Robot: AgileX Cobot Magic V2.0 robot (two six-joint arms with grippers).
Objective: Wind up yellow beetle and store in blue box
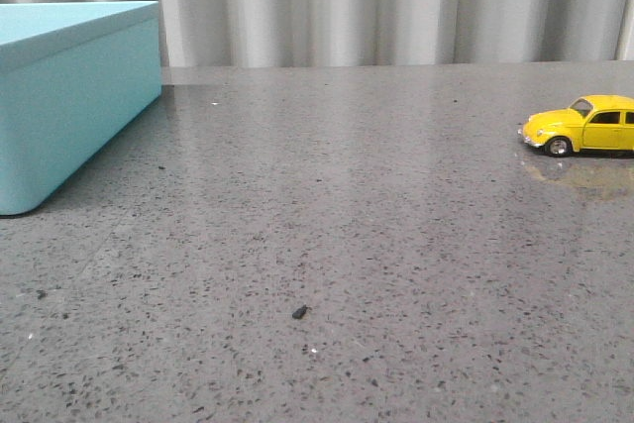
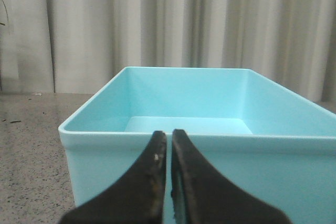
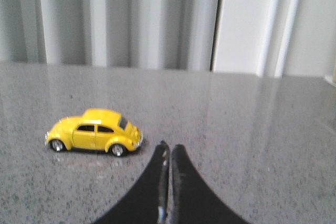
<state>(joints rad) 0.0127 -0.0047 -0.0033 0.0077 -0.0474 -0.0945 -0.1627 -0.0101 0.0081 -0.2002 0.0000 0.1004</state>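
Note:
The yellow beetle (image 1: pixel 584 125) stands on its wheels at the right edge of the front view, partly cut off by the frame. In the right wrist view the yellow beetle (image 3: pixel 94 132) sits side-on on the table, ahead of and beside my right gripper (image 3: pixel 169 148), which is shut on nothing. The blue box (image 1: pixel 69 86) stands at the far left of the front view. My left gripper (image 2: pixel 169 135) is shut and empty, just in front of the near wall of the blue box (image 2: pixel 121 166), whose inside looks empty. Neither gripper shows in the front view.
The grey speckled table (image 1: pixel 327 245) carries a small dark crumb (image 1: pixel 299 312) near the front middle. A pleated grey curtain (image 1: pixel 396 7) closes off the back edge of the table.

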